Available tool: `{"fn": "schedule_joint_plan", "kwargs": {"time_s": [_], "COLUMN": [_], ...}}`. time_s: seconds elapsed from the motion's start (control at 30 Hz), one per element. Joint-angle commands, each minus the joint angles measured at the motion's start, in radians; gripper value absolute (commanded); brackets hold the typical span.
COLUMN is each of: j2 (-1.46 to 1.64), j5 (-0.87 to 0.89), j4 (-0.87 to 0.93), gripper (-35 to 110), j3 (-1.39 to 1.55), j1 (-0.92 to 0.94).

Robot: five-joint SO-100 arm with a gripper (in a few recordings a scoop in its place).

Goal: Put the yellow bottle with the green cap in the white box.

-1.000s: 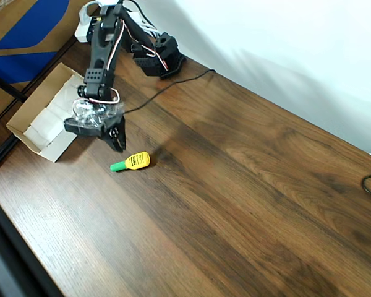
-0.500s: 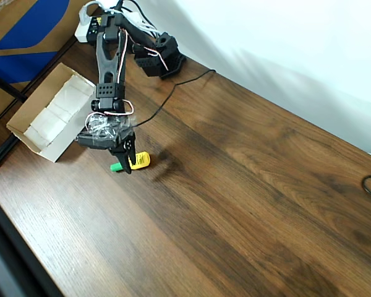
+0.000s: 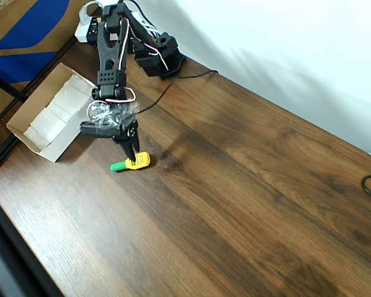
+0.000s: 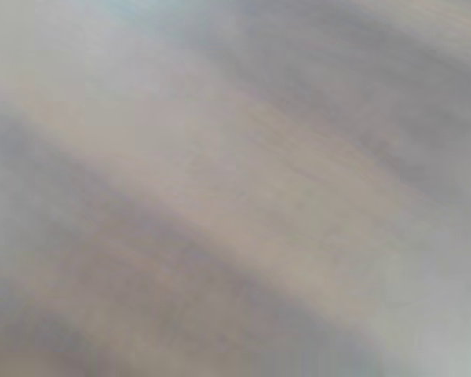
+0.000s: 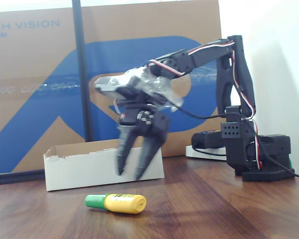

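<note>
Dark wood surface (image 3: 247, 185), overhead: the yellow bottle (image 3: 131, 163) lies just below the tool (image 3: 132, 153), the white box (image 3: 46, 120) beside. Fixed view: tool (image 5: 130, 175) spread open, empty above it. Light, slick, likely rolls; grip mid-body.

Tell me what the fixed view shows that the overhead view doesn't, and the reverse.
The fixed view alone shows height: the gripper hangs open above the table, clear of the yellow bottle, with its fingertips in front of the white box. It also shows print on the big brown-and-blue carton.

The overhead view alone shows the box's white lining and the wide stretch of wooden table.

Both show the bottle lying on its side on the table, outside the box.
</note>
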Motion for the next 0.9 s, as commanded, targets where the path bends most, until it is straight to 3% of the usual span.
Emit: {"fn": "schedule_joint_plan", "kwargs": {"time_s": [0.0,0.6,0.87], "j2": [0.094,0.038,-0.067], "j5": [-0.040,-0.118,-0.123], "j4": [0.017,-0.086,-0.100], "gripper": [16,34,33], "j3": [0.028,0.107,0.029], "j1": [-0.011,0.012,0.031]}}
